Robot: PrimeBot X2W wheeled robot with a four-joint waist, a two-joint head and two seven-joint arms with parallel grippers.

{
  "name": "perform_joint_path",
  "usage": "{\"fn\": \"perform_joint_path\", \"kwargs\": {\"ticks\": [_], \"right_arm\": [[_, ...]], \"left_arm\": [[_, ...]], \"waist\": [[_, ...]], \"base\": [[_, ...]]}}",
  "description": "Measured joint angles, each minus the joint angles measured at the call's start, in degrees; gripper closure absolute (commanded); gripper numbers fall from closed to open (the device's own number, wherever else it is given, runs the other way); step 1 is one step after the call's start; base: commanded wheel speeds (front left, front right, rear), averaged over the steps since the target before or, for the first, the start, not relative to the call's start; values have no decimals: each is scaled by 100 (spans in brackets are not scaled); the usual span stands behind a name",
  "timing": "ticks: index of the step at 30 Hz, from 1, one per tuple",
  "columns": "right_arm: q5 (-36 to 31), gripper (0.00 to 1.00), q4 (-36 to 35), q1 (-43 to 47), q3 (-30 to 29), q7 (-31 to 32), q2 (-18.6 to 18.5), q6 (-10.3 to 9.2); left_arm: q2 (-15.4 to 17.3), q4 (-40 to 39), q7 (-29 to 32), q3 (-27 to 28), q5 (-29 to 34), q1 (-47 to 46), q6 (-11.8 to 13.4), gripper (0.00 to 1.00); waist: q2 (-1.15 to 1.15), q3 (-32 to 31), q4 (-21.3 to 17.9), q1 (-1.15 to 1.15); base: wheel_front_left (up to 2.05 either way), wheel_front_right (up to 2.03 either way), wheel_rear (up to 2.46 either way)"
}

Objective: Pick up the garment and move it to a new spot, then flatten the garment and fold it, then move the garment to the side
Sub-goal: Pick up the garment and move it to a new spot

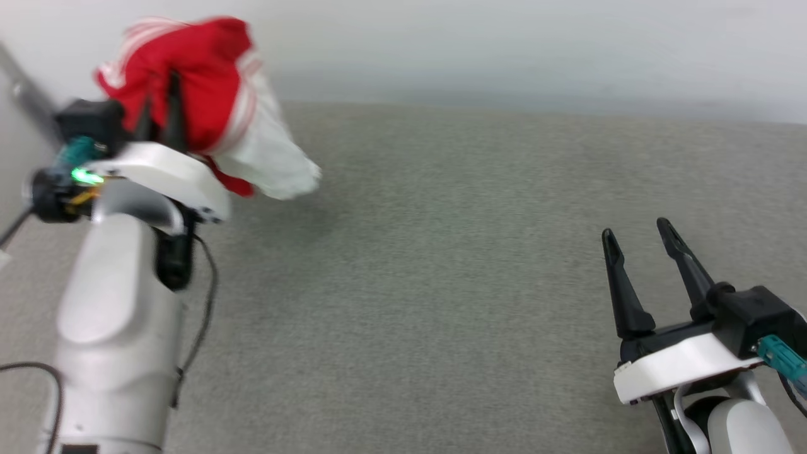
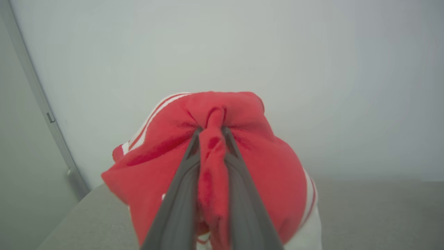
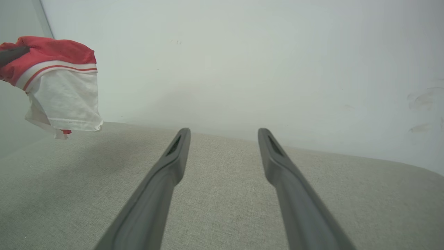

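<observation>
Garment point(image 1: 189, 82) bunched in mid-air, upper left of head frame, pinched by left gripper point(image 2: 211, 133), clear of grey fabric surface point(image 1: 441, 265). Right gripper point(image 1: 635, 227) spread, idle, lower right. Best lowered toward frame centre, released once cloth rests

At upper left of the head view, the garment point(image 1: 202, 94), pinched between the fingers of the left gripper point(image 1: 161, 94) and hanging clear above the counter point(image 1: 441, 284), a loose part drooping to the right of the gripper. At lower right, well apart from both, the right gripper point(image 1: 635, 228), fingers spread over bare counter. Behind the counter, along the top of the frame, a wall point(image 1: 504, 50). In the right wrist view, garment at upper left, above the counter's far left part, before the wall.
</observation>
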Motion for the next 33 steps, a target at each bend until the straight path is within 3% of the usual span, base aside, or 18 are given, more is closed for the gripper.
{"fn": "perform_joint_path", "kwargs": {"ticks": [10, 19, 20, 21, 22, 27, 33], "right_arm": [[237, 0, -12, 124, -13, 38, 9, 0], [390, 0, 79, 160, -110, -27, 8, -1], [391, 0, 87, 162, -110, -32, 9, 0], [397, 0, 94, 161, -111, -38, 9, -1], [397, 0, 109, 159, -111, -48, 10, 0], [376, 0, 130, 148, -182, -44, 13, 0], [334, 0, 88, 218, -261, 42, 13, 0]], "left_arm": [[-966, -817, 363, -901, -58, 997, -131, 100], [-1181, -689, 735, -1953, -474, 2164, -144, 100], [-1178, -677, 769, -2071, -593, 2276, -143, 58], [-1177, -675, 764, -2179, -633, 2354, -114, 7], [-1177, -689, 720, -2286, -661, 2403, -85, 0], [-1179, -1157, -57, -2538, -665, 2353, 168, 0], [-1118, -1633, -391, -2372, -490, 2318, 499, 0]], "waist": [[0, -103, -898, 0], [0, 177, -1491, 1], [0, 215, -1511, 0], [0, 249, -1525, 0], [0, 274, -1533, 1], [0, 196, -1346, 0], [0, 7, -1059, 0]], "base": [[0, 0, 0], [0, 0, 0], [0, 0, 0], [0, 0, 0], [0, 0, 0], [0, 0, 0], [0, 0, 0]]}}
